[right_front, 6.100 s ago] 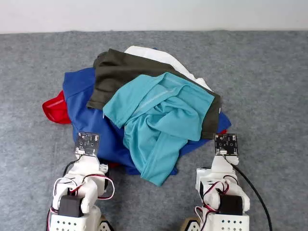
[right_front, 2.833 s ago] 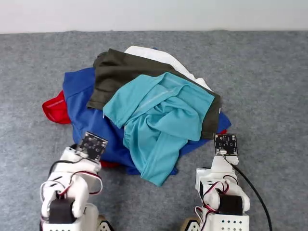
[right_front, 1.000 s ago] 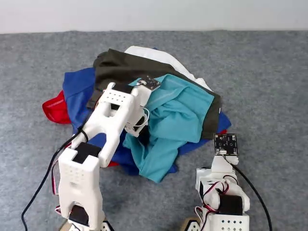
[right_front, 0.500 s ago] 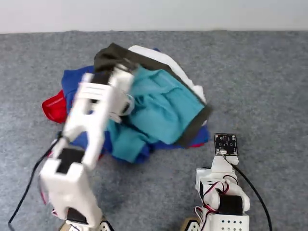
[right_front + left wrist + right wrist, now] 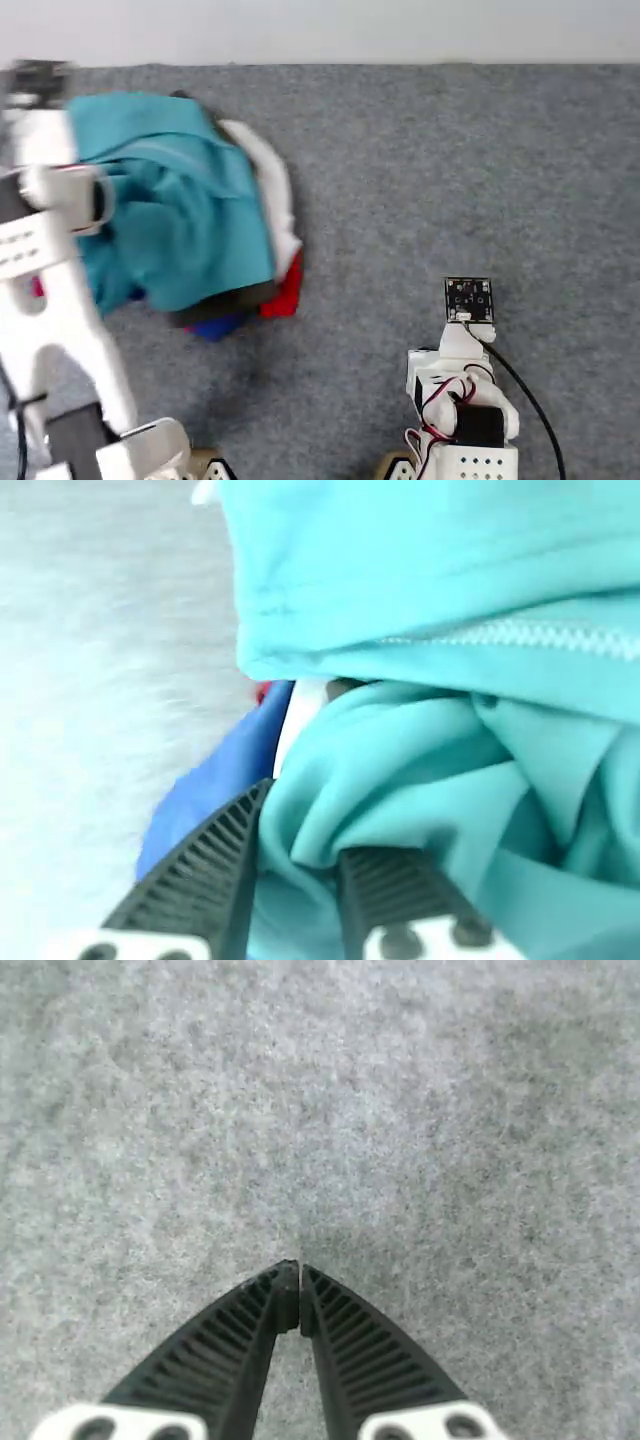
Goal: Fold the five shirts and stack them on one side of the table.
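Left gripper [image 5: 300, 825]: I have it pinched narrow on a bunched fold of the teal shirt [image 5: 450, 600], with cloth squeezed between both ribbed black fingers.
Right gripper [image 5: 299, 1272]: fingertips pressed together with nothing between them, pointing down at bare grey table [image 5: 450, 1110].
Left arm [image 5: 40, 250]: white, stretched along the table's left edge toward the far-left corner; its wrist sits against the heap's left side.
Right arm [image 5: 460, 400]: folded up at the near edge, right of centre, well apart from the shirts.
Teal shirt [image 5: 170, 210]: crumpled on top of the heap in the far-left part of the table, covering most of it.
White shirt [image 5: 275, 190]: a curved strip showing along the heap's right side, under the teal.
Red shirt [image 5: 285, 295]: a small wedge at the heap's near-right corner.
Blue shirt [image 5: 210, 327]: pokes out at the heap's near edge; in the left wrist view it lies just beside the gripper [image 5: 215, 780].
Dark shirt [image 5: 225, 302]: a thin band between teal and blue.
Heap edges: the far side lies close to the table's far edge by the white wall; I can't see the left side behind the arm.
Open room: bare grey felt [image 5: 450, 150] from the heap's right side across the middle to the right edge, plus a strip between the heap and the near edge.
Fold state: every shirt I can see is rumpled, none laid flat.
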### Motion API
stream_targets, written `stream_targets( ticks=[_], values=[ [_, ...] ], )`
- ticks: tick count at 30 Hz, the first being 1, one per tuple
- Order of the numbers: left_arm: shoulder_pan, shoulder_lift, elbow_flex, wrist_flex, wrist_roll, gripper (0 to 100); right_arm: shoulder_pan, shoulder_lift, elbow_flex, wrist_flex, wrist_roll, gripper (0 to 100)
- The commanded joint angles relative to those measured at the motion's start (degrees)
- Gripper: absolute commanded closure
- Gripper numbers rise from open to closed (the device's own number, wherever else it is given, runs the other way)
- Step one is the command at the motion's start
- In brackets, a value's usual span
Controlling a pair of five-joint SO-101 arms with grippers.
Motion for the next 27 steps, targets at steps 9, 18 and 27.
stream_targets(
  ticks=[9, 18, 27],
  values=[
    [-27.9, -7.6, -0.1, -13.5, -6.3, 99, -0.2, -0.7, 0.5, 0.2, 0.5, 98.7],
    [-29.4, -7.7, 13.8, -16.7, -14.5, 99, -0.2, -0.7, 0.5, 0.2, 0.5, 98.7],
    [-29.6, -8.1, 16.6, -16.4, -21.8, 84, -0.2, -0.7, 0.5, 0.2, 0.5, 98.7]
  ],
)
